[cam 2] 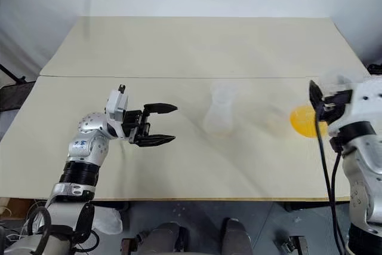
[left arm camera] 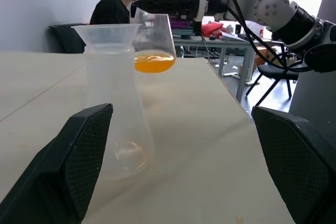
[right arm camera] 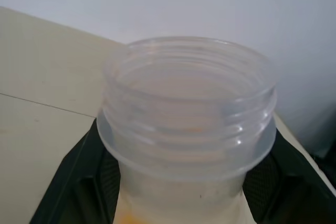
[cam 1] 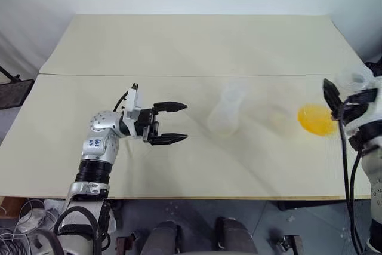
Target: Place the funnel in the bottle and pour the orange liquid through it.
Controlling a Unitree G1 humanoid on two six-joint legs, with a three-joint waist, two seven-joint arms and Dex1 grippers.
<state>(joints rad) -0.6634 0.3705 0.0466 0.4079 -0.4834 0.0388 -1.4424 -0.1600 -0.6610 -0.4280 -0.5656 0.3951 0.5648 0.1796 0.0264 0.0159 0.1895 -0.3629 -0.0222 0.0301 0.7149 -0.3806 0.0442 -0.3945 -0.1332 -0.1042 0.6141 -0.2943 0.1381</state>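
While the bottle [left arm camera: 113, 114] stands upright, funnel [left arm camera: 107, 33] mouth faces up.

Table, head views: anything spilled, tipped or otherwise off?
Nothing stands out. The bottle stands upright mid-table with the funnel seated in its neck. The right claw grips the second flask by the neck, upright, off the table; the orange liquid is all inside. No puddles visible.
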